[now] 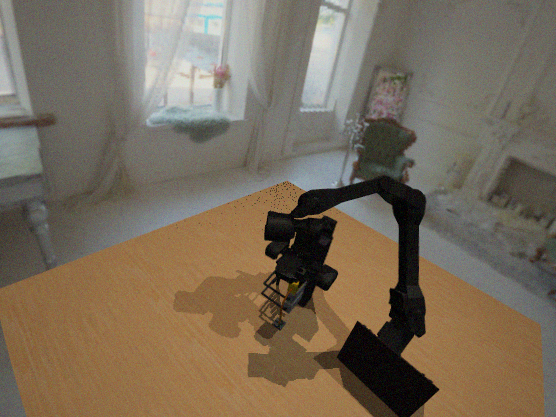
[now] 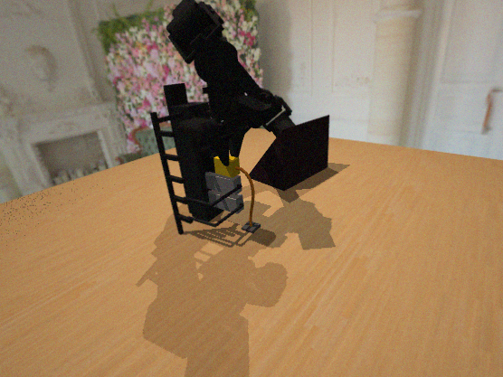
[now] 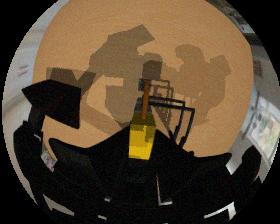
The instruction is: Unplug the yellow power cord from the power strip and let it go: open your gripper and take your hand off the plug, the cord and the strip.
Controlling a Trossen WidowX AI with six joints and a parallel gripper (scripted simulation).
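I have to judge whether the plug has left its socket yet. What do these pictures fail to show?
- The plug's prongs and socket: hidden in every view where the yellow plug meets the grey strip.
- Tool fingertips: exterior view, black against black; it is shut on the plug.
- Top view: plug too small, partly behind the wrist.
- Wrist view: strip hidden behind the plug.
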